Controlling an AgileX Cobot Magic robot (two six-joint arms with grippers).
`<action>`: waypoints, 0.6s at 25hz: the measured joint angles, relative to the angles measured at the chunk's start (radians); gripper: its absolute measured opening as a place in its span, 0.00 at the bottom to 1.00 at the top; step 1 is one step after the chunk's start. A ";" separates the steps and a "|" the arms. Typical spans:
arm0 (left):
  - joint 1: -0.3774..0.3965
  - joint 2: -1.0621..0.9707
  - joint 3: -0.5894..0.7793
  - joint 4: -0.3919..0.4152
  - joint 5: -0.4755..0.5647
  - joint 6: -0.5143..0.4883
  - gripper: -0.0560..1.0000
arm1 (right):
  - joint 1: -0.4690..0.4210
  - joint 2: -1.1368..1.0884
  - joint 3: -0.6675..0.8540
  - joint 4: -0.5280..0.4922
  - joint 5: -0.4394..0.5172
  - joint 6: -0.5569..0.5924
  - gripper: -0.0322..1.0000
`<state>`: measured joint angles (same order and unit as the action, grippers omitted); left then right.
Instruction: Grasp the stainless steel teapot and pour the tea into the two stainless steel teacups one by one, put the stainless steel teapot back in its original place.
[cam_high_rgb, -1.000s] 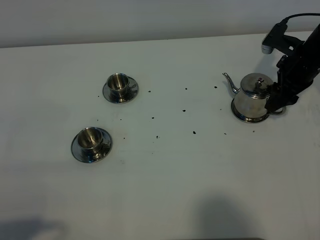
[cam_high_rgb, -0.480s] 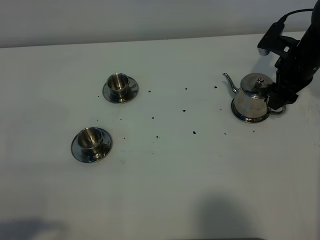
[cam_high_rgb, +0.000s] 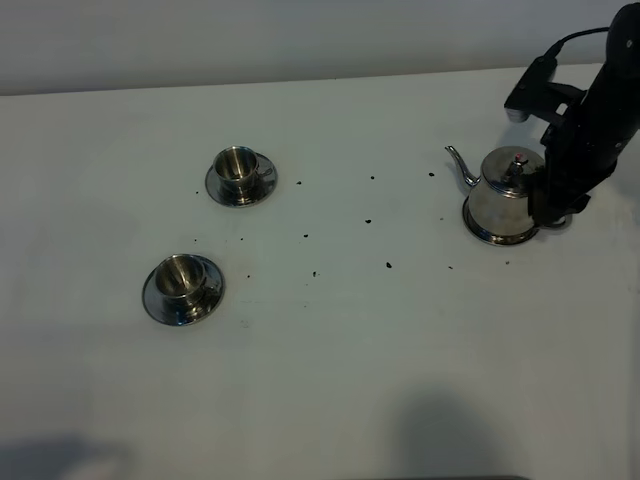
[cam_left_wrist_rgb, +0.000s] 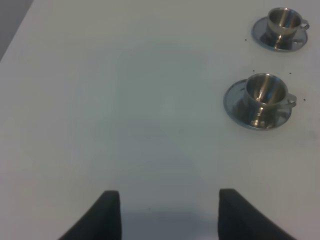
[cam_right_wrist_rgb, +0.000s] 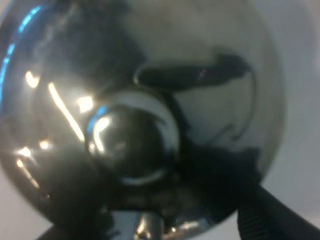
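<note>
The stainless steel teapot (cam_high_rgb: 500, 200) stands on a flat steel disc (cam_high_rgb: 478, 235) at the right of the table, spout pointing left. My right gripper (cam_high_rgb: 548, 200) is down at its handle side, fingers against the pot's right flank. The right wrist view is filled by the lid and its knob (cam_right_wrist_rgb: 132, 142), and my right gripper (cam_right_wrist_rgb: 165, 225) shows dark fingers wide apart either side of the handle. The two stainless steel teacups sit on saucers at the left, one farther back (cam_high_rgb: 238, 166) (cam_left_wrist_rgb: 282, 20), one nearer (cam_high_rgb: 180, 278) (cam_left_wrist_rgb: 267, 92). My left gripper (cam_left_wrist_rgb: 170, 215) hovers open over bare table. No tea shows.
Small dark specks (cam_high_rgb: 388, 265) are scattered over the white table (cam_high_rgb: 330, 380) between cups and teapot. The table's back edge meets a grey wall (cam_high_rgb: 300, 40). A cable runs from the right arm (cam_high_rgb: 590, 110) off the top right.
The right arm has shifted a little left and closer in against the teapot's handle side. Teapot, cups and left gripper have not moved.
</note>
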<state>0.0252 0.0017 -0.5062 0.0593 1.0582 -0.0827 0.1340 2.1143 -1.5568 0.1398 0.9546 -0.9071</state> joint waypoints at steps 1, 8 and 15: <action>0.000 0.000 0.000 0.000 0.000 0.000 0.50 | 0.002 0.001 0.000 0.000 0.000 0.000 0.54; 0.000 0.000 0.000 0.000 0.000 0.000 0.50 | 0.010 0.023 0.000 -0.006 -0.001 0.010 0.54; 0.000 0.000 0.000 0.000 0.000 -0.002 0.50 | 0.010 0.026 0.000 -0.006 0.000 0.029 0.46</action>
<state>0.0252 0.0017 -0.5062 0.0593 1.0582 -0.0843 0.1441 2.1401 -1.5568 0.1333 0.9545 -0.8776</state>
